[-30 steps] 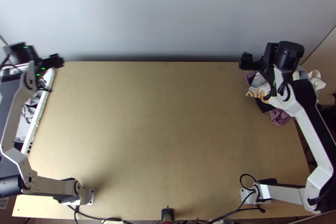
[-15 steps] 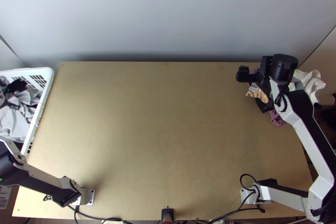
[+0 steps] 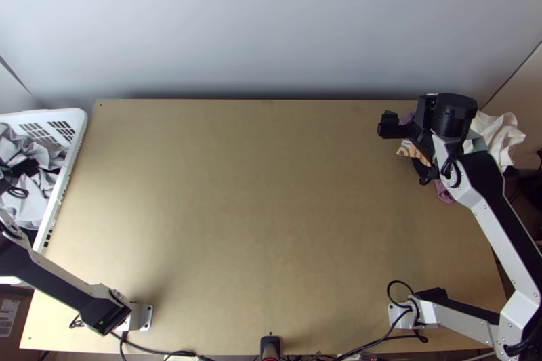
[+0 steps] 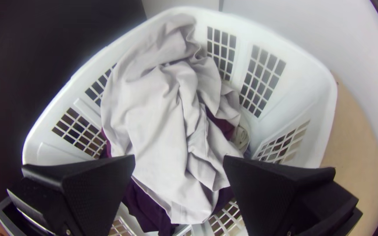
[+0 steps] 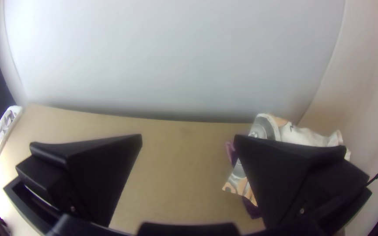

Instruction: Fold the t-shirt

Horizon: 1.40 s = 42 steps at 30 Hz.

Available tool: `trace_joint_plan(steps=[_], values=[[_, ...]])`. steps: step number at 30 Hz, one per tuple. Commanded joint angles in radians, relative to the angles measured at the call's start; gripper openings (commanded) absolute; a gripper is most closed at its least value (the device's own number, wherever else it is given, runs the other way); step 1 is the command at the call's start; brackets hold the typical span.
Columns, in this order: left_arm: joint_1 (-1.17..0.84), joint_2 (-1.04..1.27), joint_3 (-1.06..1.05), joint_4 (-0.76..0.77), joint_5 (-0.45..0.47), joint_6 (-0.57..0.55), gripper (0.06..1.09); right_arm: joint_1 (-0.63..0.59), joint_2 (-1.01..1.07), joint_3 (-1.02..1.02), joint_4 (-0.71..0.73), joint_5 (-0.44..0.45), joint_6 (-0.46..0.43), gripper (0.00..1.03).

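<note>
Top view: left arm (image 3: 61, 286) extends from its 7 o'clock base (image 3: 144, 317) toward 10, with left gripper (image 3: 27, 168) at 9. Right arm (image 3: 498, 225), based at 5 o'clock, runs toward 3, then bends toward 11; right gripper (image 3: 389, 125) lies between 2 and 3. Wrist views: each gripper's two black fingers (image 4: 97, 192) stand wide apart.

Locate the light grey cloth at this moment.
In the top view, the light grey cloth lies bunched in the white basket, at the left edge of the table.
</note>
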Motion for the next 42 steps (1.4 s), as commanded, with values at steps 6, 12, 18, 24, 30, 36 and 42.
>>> trace_joint_plan(steps=[6,12,18,24,30,36,42], values=[[0.017,0.255,0.151,0.006,0.003,0.019,1.04,0.056,0.007,-0.013,0.012,0.034,-0.013,0.98],[0.015,0.347,0.243,-0.021,0.003,0.03,1.04,0.064,0.021,-0.022,0.018,0.045,-0.016,0.98],[0.007,0.396,0.248,-0.027,0.001,0.054,1.04,0.064,0.035,-0.027,0.031,0.059,-0.022,0.98],[0.009,0.434,0.26,-0.029,-0.011,0.048,1.03,0.064,0.048,-0.03,0.035,0.065,-0.028,0.98],[0.017,0.408,0.254,-0.067,-0.028,0.035,1.03,0.064,0.048,-0.071,0.058,0.082,-0.046,0.98],[0.023,0.382,0.217,-0.069,-0.071,0.039,1.03,0.064,0.05,-0.083,0.084,0.092,-0.048,0.98],[0.043,0.368,0.205,-0.066,-0.086,0.039,1.04,0.075,0.053,-0.086,0.087,0.095,-0.06,0.98]])
